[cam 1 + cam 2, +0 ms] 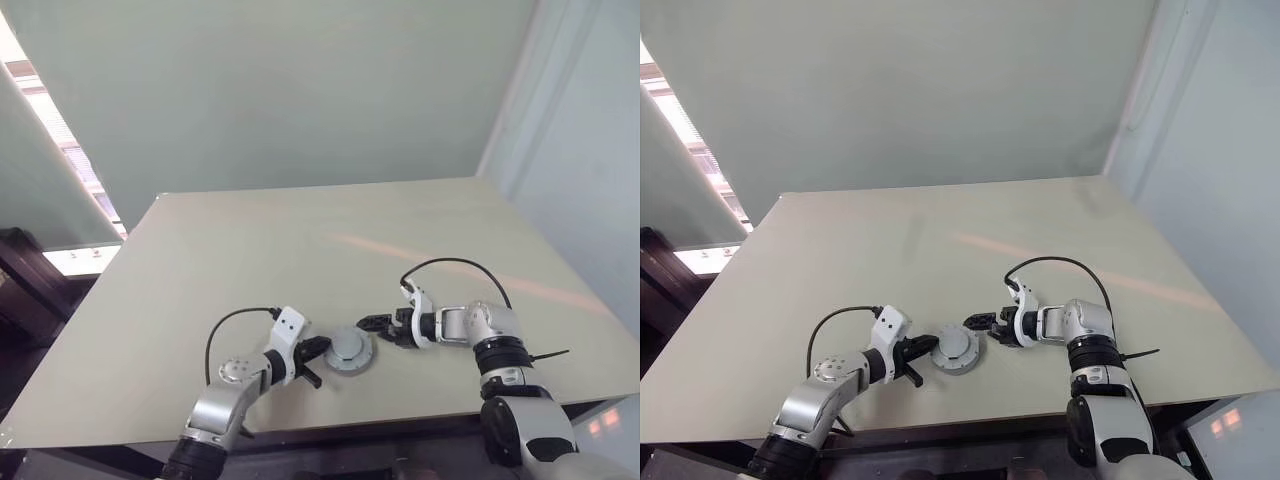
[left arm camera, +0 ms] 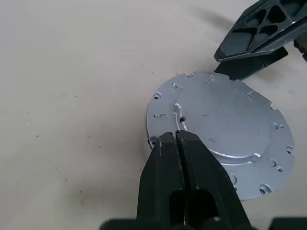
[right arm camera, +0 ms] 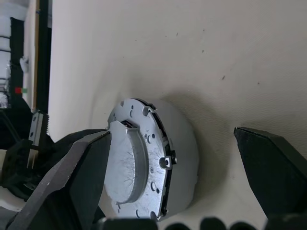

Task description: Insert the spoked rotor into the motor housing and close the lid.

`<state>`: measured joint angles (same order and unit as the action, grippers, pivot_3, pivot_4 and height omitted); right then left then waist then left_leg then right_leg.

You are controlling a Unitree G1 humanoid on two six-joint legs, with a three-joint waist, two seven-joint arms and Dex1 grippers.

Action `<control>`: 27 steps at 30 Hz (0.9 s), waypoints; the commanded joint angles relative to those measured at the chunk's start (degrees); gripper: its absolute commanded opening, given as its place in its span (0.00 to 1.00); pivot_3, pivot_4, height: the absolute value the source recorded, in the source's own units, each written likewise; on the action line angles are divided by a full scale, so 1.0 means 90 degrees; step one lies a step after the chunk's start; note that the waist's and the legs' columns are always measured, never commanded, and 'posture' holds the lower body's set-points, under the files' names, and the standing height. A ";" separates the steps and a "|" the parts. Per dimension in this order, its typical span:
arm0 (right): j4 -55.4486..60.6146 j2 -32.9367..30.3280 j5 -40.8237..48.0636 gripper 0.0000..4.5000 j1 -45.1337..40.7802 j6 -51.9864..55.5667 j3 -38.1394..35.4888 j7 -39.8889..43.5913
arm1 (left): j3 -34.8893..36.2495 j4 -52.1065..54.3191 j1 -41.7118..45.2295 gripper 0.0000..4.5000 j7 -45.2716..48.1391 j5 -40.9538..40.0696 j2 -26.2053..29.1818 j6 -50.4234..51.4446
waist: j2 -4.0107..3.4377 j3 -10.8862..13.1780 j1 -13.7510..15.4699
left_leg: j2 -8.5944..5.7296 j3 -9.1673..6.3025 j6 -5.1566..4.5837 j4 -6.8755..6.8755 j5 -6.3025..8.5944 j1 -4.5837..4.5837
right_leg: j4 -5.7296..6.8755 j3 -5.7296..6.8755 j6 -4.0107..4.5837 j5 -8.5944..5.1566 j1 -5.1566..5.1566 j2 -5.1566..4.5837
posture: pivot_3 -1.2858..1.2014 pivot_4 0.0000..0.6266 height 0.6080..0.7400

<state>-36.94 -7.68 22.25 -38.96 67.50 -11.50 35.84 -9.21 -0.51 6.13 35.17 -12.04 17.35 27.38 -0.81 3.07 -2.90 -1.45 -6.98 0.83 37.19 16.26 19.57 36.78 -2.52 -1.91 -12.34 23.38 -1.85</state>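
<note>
From the head cameras I see the round silver-grey metal motor housing [image 1: 349,350] lying flat near the front edge of the pale beige table [image 1: 300,250]. My left gripper [image 1: 318,352] sits just beside the housing on its left, and my right gripper [image 1: 378,326] is just beside it on the right.

In the left wrist view, my left gripper's [image 2: 177,143] two black fingers are clenched together with nothing between them, their tips at the housing's [image 2: 225,129] rim; I can't quite tell if they touch it. A right-gripper finger [image 2: 261,28] reaches in at the housing's far side.

In the right wrist view, my right gripper [image 3: 182,153] is released wide, one finger [image 3: 76,177] overlapping the housing [image 3: 144,163], the other [image 3: 276,167] well apart from it.
</note>
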 commanded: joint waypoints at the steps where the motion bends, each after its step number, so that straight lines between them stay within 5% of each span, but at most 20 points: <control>1: 0.0116 0.0095 0.0262 0.99 0.0107 0.0255 0.0016 0.0042 | 0.0116 0.0274 -0.0016 0.00 0.0016 -0.0069 0.0079 0.0020 | 0.0000 0.0000 -0.0002 | 0.0000 0.0000 0.0000 0.0000 0.0000 0.0000 | 0.0000 0.0000 0.0000 0.0000 0.0000 0.0000 | 0.52 0.00 1.00; 20: 0.0681 0.0605 0.0694 0.99 0.0494 0.1299 0.0288 0.0025 | 0.0153 0.0355 -0.0165 0.00 -0.0115 -0.0043 0.0060 0.0096 | 0.0001 -0.0001 -0.0032 | 0.0008 0.0001 0.0000 -0.0001 0.0000 -0.0003 | 0.0003 -0.0001 0.0000 0.0000 0.0001 0.0009 | 0.52 0.00 1.00; 23: 0.0611 0.0633 0.0763 0.87 0.0478 0.1375 0.0067 -0.0018 | 0.0154 0.0341 -0.0149 0.00 -0.0133 -0.0041 0.0052 0.0114 | 0.0001 -0.0001 -0.0029 | 0.0008 0.0001 0.0000 -0.0001 0.0000 -0.0003 | 0.0003 0.0000 0.0001 0.0000 0.0002 0.0009 | 0.52 0.00 1.00; 27: 0.0543 0.0649 0.0867 0.57 0.0488 0.1443 -0.0125 -0.0072 | 0.0152 0.0262 -0.0130 0.00 -0.0135 -0.0025 0.0048 0.0085 | 0.0001 -0.0002 -0.0034 | 0.0006 0.0003 0.0000 0.0001 0.0000 -0.0002 | 0.0003 -0.0002 0.0001 0.0000 0.0001 0.0008 | 0.52 0.00 1.00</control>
<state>-32.71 -2.62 28.85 -33.42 80.34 -12.36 35.45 -7.73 1.13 4.48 33.64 -11.99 17.85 28.52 -0.81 3.05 -3.21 -1.38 -6.94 0.83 37.21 16.25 19.51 36.82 -2.56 -1.90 -12.34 23.37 -1.78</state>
